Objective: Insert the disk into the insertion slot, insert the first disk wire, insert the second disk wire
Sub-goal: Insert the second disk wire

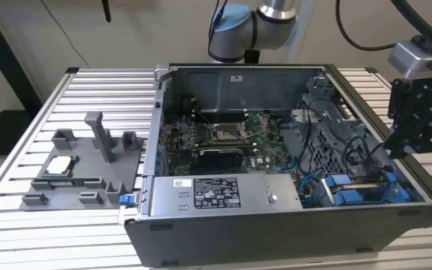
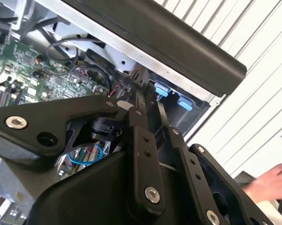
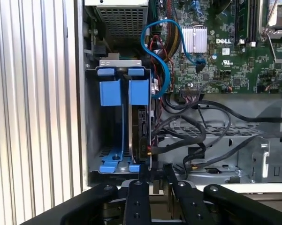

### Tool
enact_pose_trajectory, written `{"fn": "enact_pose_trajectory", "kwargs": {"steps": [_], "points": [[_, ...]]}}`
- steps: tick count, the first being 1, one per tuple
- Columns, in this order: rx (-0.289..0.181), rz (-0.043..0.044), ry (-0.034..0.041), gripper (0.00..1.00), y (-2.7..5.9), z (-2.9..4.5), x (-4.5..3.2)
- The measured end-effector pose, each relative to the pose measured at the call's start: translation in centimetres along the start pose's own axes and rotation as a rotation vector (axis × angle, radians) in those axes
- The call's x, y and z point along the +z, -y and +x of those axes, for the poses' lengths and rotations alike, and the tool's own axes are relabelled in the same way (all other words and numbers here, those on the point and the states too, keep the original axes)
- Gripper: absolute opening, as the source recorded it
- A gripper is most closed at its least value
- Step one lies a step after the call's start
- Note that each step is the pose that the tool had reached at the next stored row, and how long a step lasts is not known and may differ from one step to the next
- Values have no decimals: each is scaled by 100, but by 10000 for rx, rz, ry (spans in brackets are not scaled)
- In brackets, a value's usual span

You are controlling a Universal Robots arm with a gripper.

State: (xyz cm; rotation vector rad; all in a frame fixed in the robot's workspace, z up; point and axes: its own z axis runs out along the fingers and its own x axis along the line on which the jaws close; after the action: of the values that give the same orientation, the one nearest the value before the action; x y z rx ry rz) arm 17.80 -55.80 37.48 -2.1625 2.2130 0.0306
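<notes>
We see the open computer case [image 1: 276, 236] lying on the slatted metal table [image 1: 88, 90]. It holds a green motherboard [image 1: 224, 135] towards the back. The silver power-supply box [image 1: 224, 192] lies along its near wall.

In the corner at the exterior view's right sits the insertion slot [image 3: 91, 122], a grey bay with blue fittings. In the first wrist view the disk [image 3: 143, 136] stands on edge inside that bay, in the blue carrier [image 3: 140, 91] nearer the motherboard. The neighbouring blue carrier [image 3: 110, 91] shows no drive that we can make out.

A blue cable [image 3: 157, 61] loops from the motherboard down past the bay's top. Black cables [image 3: 192, 136] trail beside the disk (whether any is plugged into it we cannot tell).

The gripper [image 3: 157, 169] hangs over the case's edge, just beside the bay's end and close to the disk. It is partly open and holding nothing.

In the second wrist view a person's hand [image 2: 272, 180] rests outside the case.

On the table at the exterior view's left, a grey fixture tray [image 1: 81, 194] carries a processor chip [image 1: 58, 166].
</notes>
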Motion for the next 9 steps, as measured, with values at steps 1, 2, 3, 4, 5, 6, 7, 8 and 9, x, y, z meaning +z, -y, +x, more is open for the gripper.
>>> {"fn": "enact_pose_trajectory", "kwargs": {"steps": [1, 2, 3, 4, 5, 6, 7, 8, 9], "points": [[1, -2, 86, 27, 13, 9, 6], [3, -4, 151, 27, 21, 17, 15], [5, -5, 226, 27, 28, 22, 22], [6, -7, 333, 27, 33, 25, 27], [13, -10, 458, 27, 36, 28, 31], [24, -12, 589, 27, 37, 31, 35], [39, -14, 723, 27, 38, 32, 38], [57, -17, 871, 27, 38, 33, 40], [78, -19, 1029, 25, 38, 33, 42]]}}
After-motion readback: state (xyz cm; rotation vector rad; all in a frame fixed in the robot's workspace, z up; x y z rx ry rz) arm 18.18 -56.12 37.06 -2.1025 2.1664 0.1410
